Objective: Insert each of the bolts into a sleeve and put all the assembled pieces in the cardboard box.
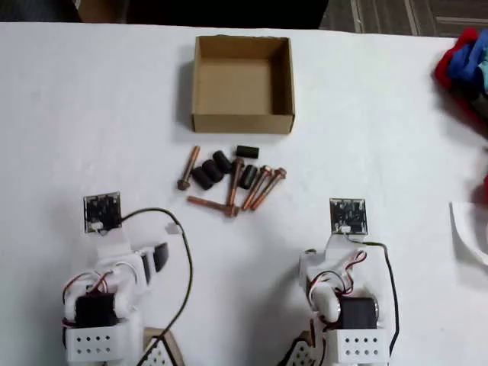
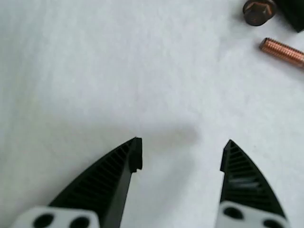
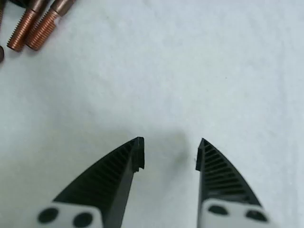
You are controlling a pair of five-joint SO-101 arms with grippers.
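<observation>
Left gripper point(image 2: 183, 147) and right gripper point(image 3: 170, 145) hang over the table point(image 1: 76, 114), fingers apart, bolts point(image 1: 235, 181) and sleeves point(image 1: 212, 170) loose beside the box point(image 1: 242, 122).

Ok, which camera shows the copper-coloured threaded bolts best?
The high view: all five copper-coloured threaded bolts lie there whole, among the black cylindrical sleeves. The left wrist view catches one hex head and one threaded tip; the right wrist view, two threaded ends.
</observation>
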